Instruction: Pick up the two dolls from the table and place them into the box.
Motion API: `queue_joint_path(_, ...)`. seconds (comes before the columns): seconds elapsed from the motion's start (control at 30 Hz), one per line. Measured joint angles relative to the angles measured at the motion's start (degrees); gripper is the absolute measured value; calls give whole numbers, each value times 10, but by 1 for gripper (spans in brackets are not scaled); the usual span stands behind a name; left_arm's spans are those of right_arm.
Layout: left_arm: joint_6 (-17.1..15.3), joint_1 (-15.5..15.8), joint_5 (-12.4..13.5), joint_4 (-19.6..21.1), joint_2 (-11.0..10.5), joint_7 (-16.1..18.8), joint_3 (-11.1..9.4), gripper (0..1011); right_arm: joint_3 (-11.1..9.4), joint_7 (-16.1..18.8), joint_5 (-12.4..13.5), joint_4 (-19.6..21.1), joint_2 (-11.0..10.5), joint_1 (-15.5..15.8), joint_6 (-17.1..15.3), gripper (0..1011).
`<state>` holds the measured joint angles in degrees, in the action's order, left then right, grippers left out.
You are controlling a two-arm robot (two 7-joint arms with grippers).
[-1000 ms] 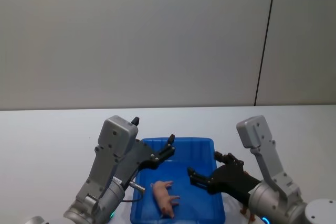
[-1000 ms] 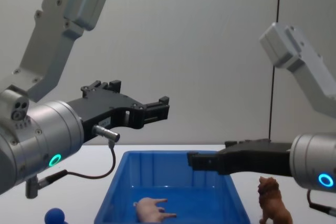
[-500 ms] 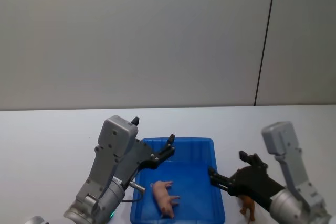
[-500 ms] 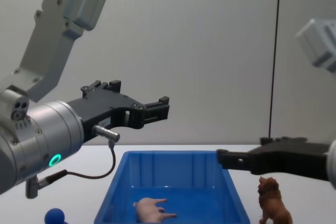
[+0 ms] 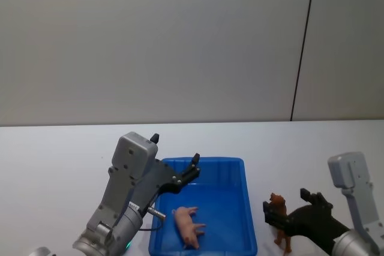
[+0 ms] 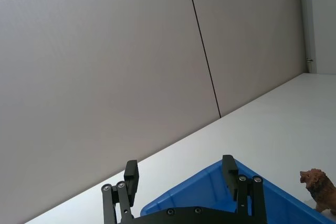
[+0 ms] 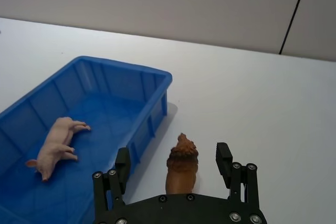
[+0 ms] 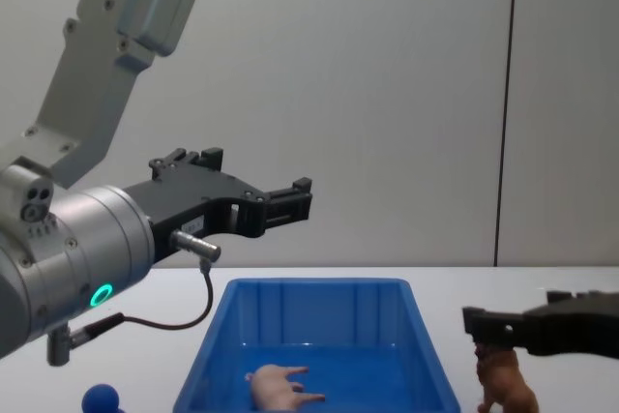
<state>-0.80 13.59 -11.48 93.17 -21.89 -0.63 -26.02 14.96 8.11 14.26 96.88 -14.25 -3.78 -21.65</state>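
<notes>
Bracketing the upright lion [image 7: 182, 167] left and right, the right pincer [image 7: 173, 151] is spread open; the lion stands on the tabletop [image 7: 252, 103] just right of the box [image 7: 152, 72], which holds the pig [image 7: 55, 142]. Above the box, the left pincer [image 6: 180, 167] hangs open.

A bright blue rectangular plastic bin [image 5: 204, 160] with sloped walls and a rim sits on the flat plain white worktop [image 5: 60, 160], its long sides running away from the robot. A pale pink toy pig figurine [image 5: 189, 226] lies on its side on the bin's floor, in the half nearer the robot, apart from the walls, its legs stretched towards the robot's right. A brown maned toy lion figurine [image 7: 182, 163] stands upright on its legs on the worktop outside the bin, just beside the right long wall and not touching it, level with the pig.
</notes>
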Motion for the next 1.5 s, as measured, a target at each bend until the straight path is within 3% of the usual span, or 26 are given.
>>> queue_joint_path(0.23, 0, 0, 0, 0, 0, 0, 0, 1001, -4, -11, 12, -13, 0, 0, -15, 1001)
queue_joint_path(0.63, 0, 0, 0, 0, 0, 0, 0, 1002, -2, -18, 19, -70, 20, -32, -45, 999)
queue_joint_path(0.8, 0, 0, 0, 0, 0, 0, 0, 1001, 1, -17, 19, -93, 31, -48, -53, 902)
queue_joint_path(1.27, 0, 0, 0, 0, 0, 0, 0, 1001, 5, -13, 18, -149, 55, -89, -63, 480)
queue_joint_path(1.5, 0, 0, 0, 0, 0, 0, 0, 1002, 8, -19, 4, -149, 59, -92, -48, 473)
